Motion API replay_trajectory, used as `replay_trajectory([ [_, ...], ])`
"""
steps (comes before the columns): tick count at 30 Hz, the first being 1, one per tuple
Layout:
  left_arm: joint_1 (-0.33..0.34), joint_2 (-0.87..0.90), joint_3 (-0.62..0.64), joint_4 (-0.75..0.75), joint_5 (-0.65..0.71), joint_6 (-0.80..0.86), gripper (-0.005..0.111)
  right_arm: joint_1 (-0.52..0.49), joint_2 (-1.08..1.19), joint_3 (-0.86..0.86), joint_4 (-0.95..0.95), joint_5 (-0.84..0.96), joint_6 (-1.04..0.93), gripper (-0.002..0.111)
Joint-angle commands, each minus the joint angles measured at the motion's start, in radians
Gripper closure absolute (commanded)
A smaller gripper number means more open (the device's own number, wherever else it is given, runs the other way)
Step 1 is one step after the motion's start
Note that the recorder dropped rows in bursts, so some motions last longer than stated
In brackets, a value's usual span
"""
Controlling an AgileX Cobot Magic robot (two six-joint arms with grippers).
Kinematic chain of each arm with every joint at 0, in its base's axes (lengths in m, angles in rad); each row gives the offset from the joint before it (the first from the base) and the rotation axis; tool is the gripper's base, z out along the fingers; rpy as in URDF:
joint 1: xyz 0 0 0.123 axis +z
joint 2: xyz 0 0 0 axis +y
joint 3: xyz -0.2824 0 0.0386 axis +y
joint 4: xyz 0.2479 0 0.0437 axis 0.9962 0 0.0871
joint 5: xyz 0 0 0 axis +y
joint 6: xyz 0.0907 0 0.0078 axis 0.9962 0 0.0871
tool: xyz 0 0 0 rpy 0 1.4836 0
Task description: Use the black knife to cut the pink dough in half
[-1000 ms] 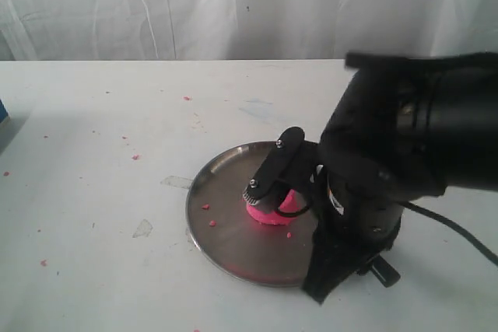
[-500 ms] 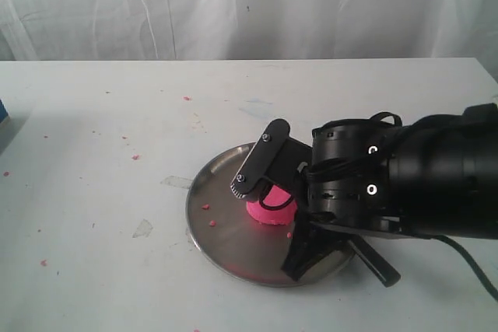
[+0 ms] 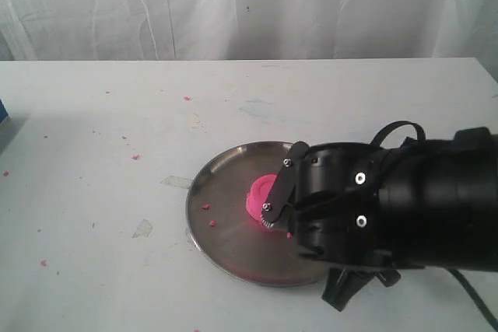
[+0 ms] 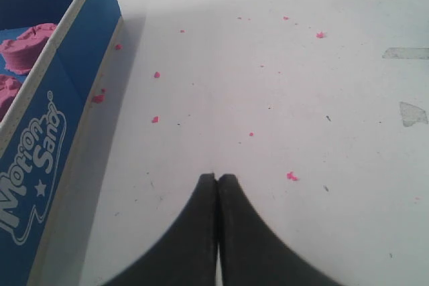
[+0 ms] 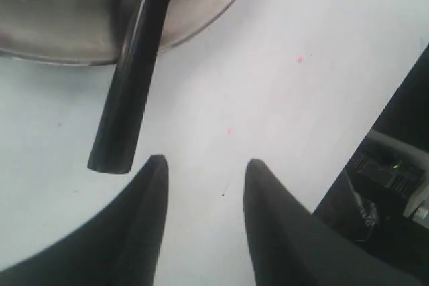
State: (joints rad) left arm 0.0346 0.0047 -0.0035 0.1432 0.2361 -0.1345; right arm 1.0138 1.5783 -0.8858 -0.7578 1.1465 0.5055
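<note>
1. The only writing that can be read is on the blue box (image 4: pixel 60 118) in the left wrist view: white letters spell "Motion Sand", with a small star beside them. Pink lumps (image 4: pixel 27 45) lie inside the box.
2. The right arm (image 3: pixel 420 215) comes in from the right edge of the exterior view and lies low across the lower right of the frame. Its black bulk covers the right part of the steel plate (image 3: pixel 222 231).
3. The pink dough (image 3: pixel 258 194) sits on the plate, a little right of the frame's centre. A black part of the arm stands just to its right; I cannot tell whether they touch.
4. The right tool (image 5: pixel 206 161) is open, its two fingertips apart over bare white tabletop (image 3: pixel 117 138) with nothing between them.
5. The black knife (image 5: pixel 131 78) lies across the plate's rim, one end out on the tabletop just beside a fingertip and not gripped.
6. The left tool (image 4: pixel 216 192) is closed, its tips pressed together and empty, above the tabletop beside the box. Pink crumbs (image 4: pixel 291 176) are scattered nearby.
</note>
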Motion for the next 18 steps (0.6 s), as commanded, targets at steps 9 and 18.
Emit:
replay_trajectory([
  [9,0.004,-0.005,0.004,-0.008,0.002,0.0,0.107,0.269,0.021,0.003,-0.191,0.06,0.18,0.073],
  [18,0.004,-0.005,0.004,-0.008,0.002,0.0,0.107,0.269,0.125,0.003,-0.2,0.06,0.182,0.072],
])
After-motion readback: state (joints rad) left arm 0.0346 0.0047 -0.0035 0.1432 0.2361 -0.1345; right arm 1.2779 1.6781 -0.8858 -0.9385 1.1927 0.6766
